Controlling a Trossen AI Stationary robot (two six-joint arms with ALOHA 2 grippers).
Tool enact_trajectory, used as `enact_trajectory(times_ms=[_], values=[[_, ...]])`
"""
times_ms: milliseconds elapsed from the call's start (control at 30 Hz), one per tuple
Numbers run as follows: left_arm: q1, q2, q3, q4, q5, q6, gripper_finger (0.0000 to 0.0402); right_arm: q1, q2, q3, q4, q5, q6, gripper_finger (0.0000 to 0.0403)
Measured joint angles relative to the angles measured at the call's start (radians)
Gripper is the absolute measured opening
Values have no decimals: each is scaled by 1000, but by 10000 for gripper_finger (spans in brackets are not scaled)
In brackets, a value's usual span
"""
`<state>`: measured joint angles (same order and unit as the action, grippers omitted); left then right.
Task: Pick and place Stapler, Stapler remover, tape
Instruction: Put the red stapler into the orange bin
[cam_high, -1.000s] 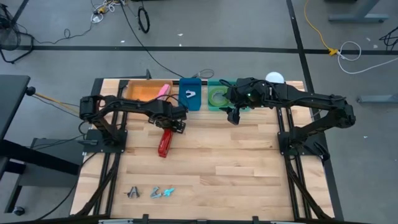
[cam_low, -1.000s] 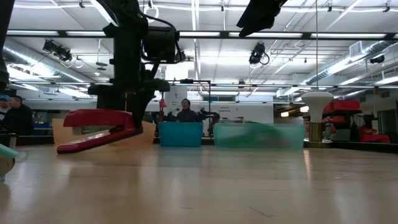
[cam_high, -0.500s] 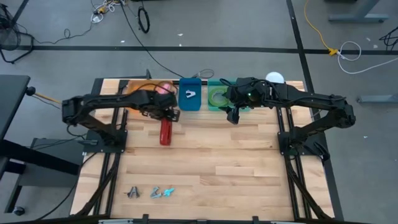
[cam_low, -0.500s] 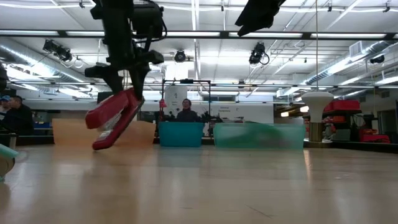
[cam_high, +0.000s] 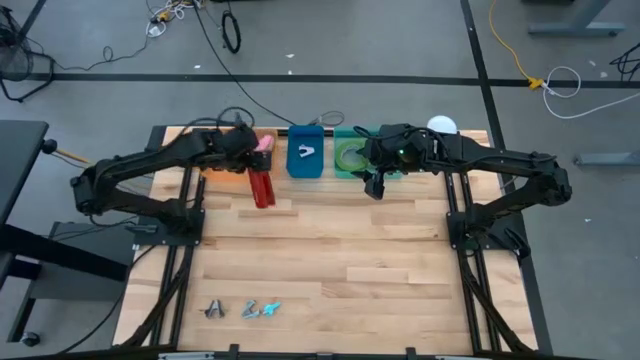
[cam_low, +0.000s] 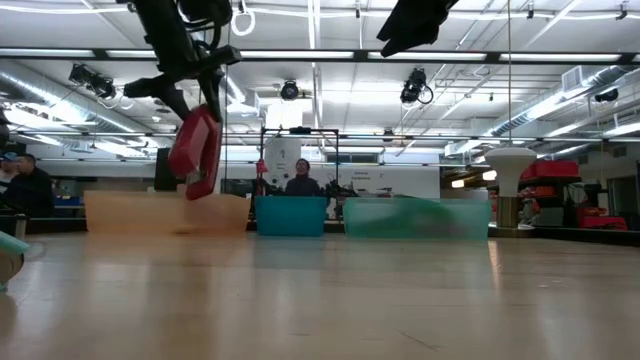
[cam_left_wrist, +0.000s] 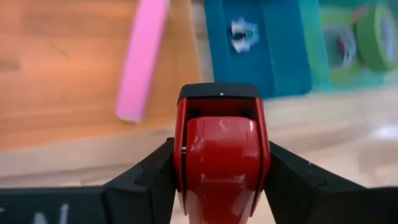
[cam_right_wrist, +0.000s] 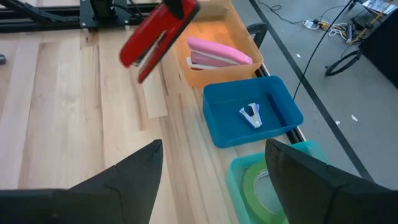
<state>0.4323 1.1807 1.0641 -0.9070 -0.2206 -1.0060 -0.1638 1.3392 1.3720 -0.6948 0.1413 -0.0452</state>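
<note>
My left gripper (cam_high: 256, 168) is shut on a red stapler (cam_high: 263, 187), high above the table beside the orange bin (cam_high: 218, 152). A pink stapler (cam_high: 264, 143) lies in that bin. The blue bin (cam_high: 305, 160) holds a stapler remover (cam_right_wrist: 252, 114). Green tape rolls (cam_right_wrist: 262, 186) lie in the teal bin (cam_high: 350, 165); a bit of red-pink shows among them. My right gripper (cam_high: 375, 187) is open and empty above the table, by the teal bin's near side. My left gripper pinches the red stapler's two long sides (cam_left_wrist: 186, 163) between its two fingers (cam_left_wrist: 152, 177). The fingers come from above, and the hold is at the stapler's upper end (cam_low: 203, 112). The stapler hangs steeply below the fingers, lifted clear of the table.
The three bins stand in a row along the table's far edge. Several loose stapler removers (cam_high: 243, 310) lie near the front left corner. The middle of the wooden table (cam_high: 340, 250) is bare. People show in the room beyond, in the low view.
My left gripper has gone up and toward the table's far edge, to the orange bin, carrying the red stapler. The stapler has tipped from nearly level to hanging steeply down. My right gripper has kept still.
</note>
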Motion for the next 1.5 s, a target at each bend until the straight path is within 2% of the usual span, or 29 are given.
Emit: enact_trajectory(times_ms=[333, 700, 1000, 1133, 1500], values=[[129, -75, 0, -46, 1, 119, 197, 0, 0, 0, 3, 0, -5, 282], [294, -83, 0, -147, 2, 285, 197, 0, 0, 0, 5, 0, -9, 282], [442, -82, 123, -167, -19, 452, 197, 0, 0, 0, 7, 0, -16, 282], [504, -81, 138, -167, -21, 522, 197, 0, 0, 0, 7, 1, -16, 282], [510, 33, 138, -148, -29, 588, 197, 0, 0, 0, 22, 1, -16, 282]])
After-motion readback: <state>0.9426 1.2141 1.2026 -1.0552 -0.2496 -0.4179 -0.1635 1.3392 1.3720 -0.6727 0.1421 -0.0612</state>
